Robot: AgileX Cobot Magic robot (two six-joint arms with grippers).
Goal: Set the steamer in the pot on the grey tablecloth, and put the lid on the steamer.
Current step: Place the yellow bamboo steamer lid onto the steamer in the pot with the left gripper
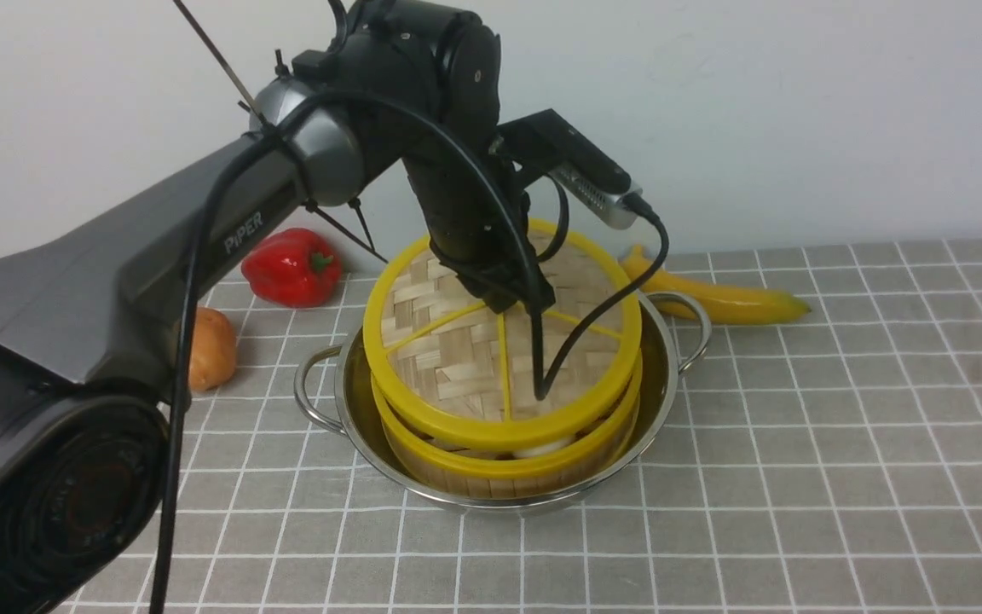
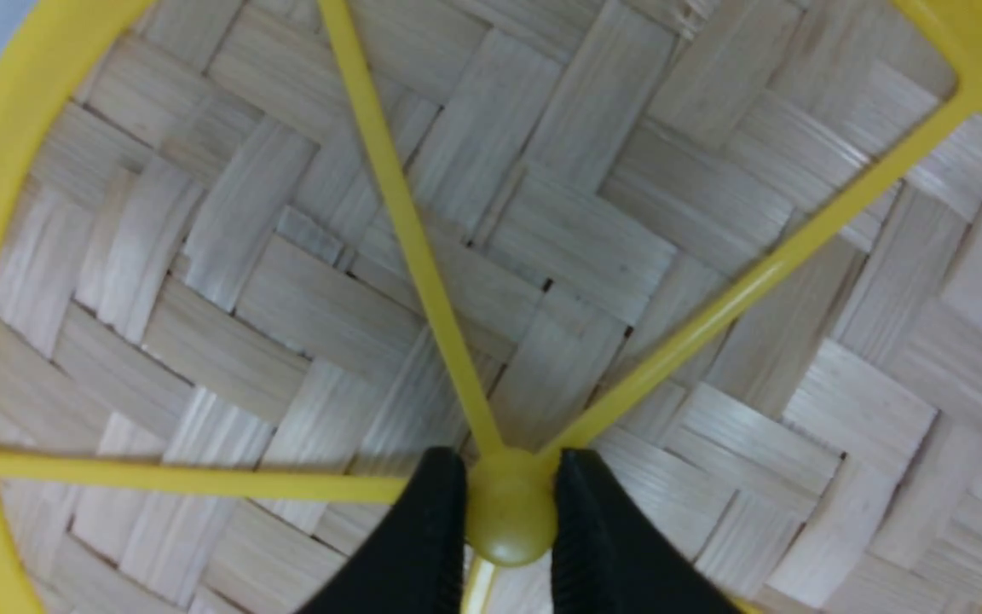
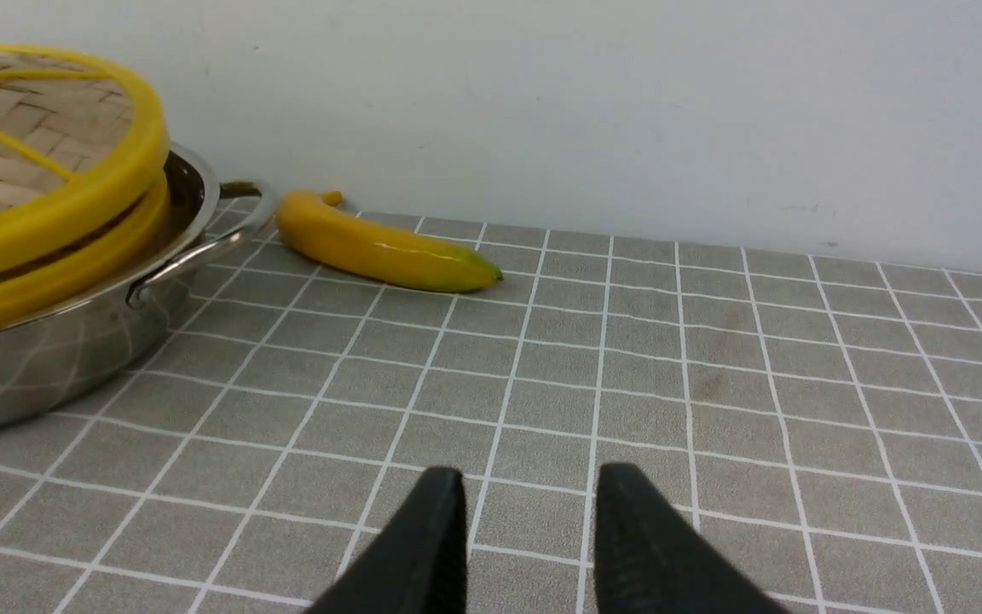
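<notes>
Left wrist view: the left end effector (image 2: 508, 460) has its two black fingers (image 2: 431, 529) closed on the yellow hub (image 2: 510, 524) at the centre of the lid (image 2: 542, 213), one finger on each side. Thin yellow spokes run from the hub across the woven bamboo to the thick yellow rim.

From the front, the left end effector (image 1: 512, 298) reaches down onto the middle of the lid (image 1: 448, 358). The lid is tilted, its far edge higher than its near edge. It lies over the steamer (image 1: 499, 473), and a narrow gap shows between the two yellow rims, with something pale inside. I cannot tell whether the rims touch. The steamer stands in the pot (image 1: 353, 401), which sits on the tablecloth (image 1: 798, 426).

A black cable (image 1: 559, 341) from the wrist camera (image 1: 585, 175) loops down in front of the lid and hides part of it. The left arm (image 1: 116, 281) crosses the left of the scene and bears the word "PiPER" (image 1: 244, 232). Behind it a red pepper (image 1: 291, 266) lies near the wall, and a rounded orange-brown thing (image 1: 211, 348) is half hidden by the arm. A banana (image 1: 730, 298) lies just beyond the pot's right handle (image 1: 691, 328).

The right end effector (image 3: 532, 473) has its jaws apart and grips nothing. It is above bare tablecloth, well apart from the pot and the banana.
</notes>
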